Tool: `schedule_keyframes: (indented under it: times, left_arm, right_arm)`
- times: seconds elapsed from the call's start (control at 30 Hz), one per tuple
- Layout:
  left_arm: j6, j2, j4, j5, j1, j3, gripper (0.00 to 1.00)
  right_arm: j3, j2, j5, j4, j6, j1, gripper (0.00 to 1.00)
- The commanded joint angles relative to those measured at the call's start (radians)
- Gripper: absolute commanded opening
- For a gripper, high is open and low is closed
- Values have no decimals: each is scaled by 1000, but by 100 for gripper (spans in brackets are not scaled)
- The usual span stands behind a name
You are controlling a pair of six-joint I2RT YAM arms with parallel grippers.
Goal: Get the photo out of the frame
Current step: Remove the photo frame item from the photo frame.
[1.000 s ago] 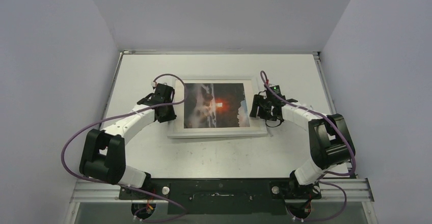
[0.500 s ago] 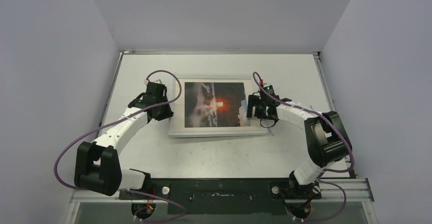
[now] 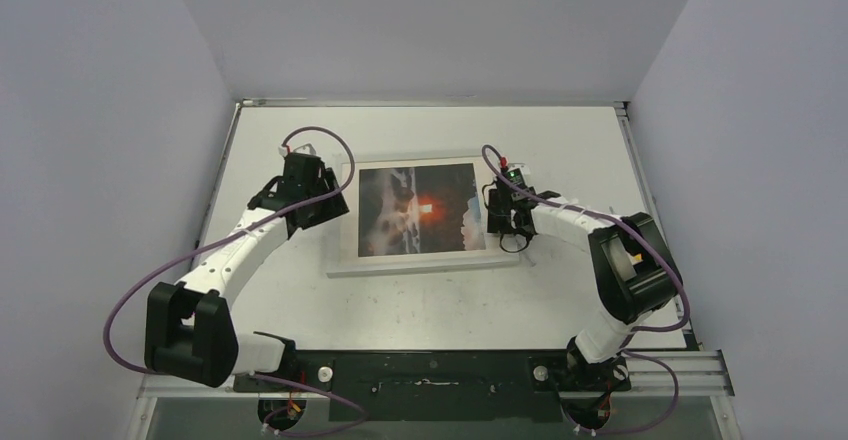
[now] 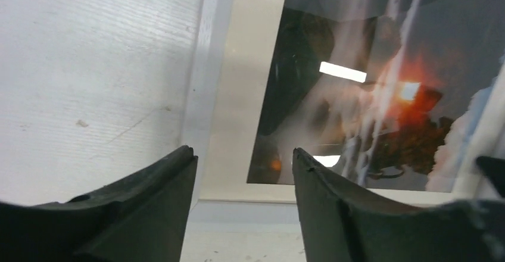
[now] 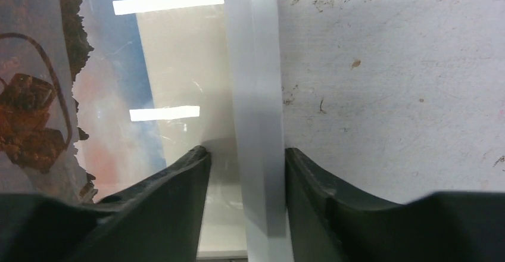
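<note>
1. Top external shows the frame lying flat and face up on the table, with the photo inside it under glass. Its long axis runs from one of my grippers to the other. The left gripper is at one short end and the right gripper at the other.
2. In the right wrist view the jaws are partly open and astride the frame's rail. One finger is over the glass and the other over bare table. I see a slim gap only on the glass side, so I judge nothing is clamped.
3. In the left wrist view the jaws are moderately open and empty, with the rail and cream margin below and between them. The photo starts between the fingers and runs on under the inner finger.
4. The right gripper looks nearer to a grip on the rail.
5. Only the wrist views show the finger gaps, and only the top view shows both ends at once.
</note>
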Motion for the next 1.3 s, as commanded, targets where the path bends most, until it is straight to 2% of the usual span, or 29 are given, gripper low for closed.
schedule_keyframes:
  times: [0.0, 0.13, 0.2, 0.33, 0.43, 0.53, 0.77, 0.93, 1.0, 1.07, 1.13, 1.2, 1.27]
  left_arm:
    - [-5, 27, 14, -125, -34, -19, 67]
    - [-30, 33, 70, -158, -83, -60, 70]
    - [-20, 34, 79, -173, -113, -59, 70]
    - [13, 34, 117, -166, -209, -31, 69]
    - [4, 47, 189, -63, -262, -4, 67]
    - [-30, 51, 265, 34, -278, 22, 66]
    - [-118, 41, 393, 161, -278, 88, 60]
    - [-225, 167, 527, 261, -283, 83, 42]
    - [-252, 262, 562, 278, -298, 88, 30]
    - [-260, 376, 517, 274, -315, 133, 24]
    - [-250, 499, 404, 259, -321, 195, 14]
    - [-244, 583, 356, 246, -324, 217, 12]
    - [-248, 585, 379, 231, -324, 188, 12]
  right_arm:
    - [-1, -21, -46, -5, -5, -25, 38]
    - [-6, -18, -90, 7, -3, -55, 12]
    - [-1, -37, -89, -4, -7, -55, 6]
    - [24, -103, -68, -37, -10, -42, 5]
    - [57, -138, -53, -79, -11, -25, 5]
    - [77, -173, -63, -98, -9, -18, 5]
    - [156, -228, -79, -143, -15, 5, 5]
    - [205, -244, -81, -167, -11, 39, 5]
    - [219, -247, -80, -170, -8, 55, 5]
    - [232, -248, -79, -174, -2, 73, 5]
    - [246, -252, -76, -177, 0, 93, 5]
    - [263, -254, -67, -184, 3, 109, 5]
    - [282, -255, -54, -194, 3, 122, 5]
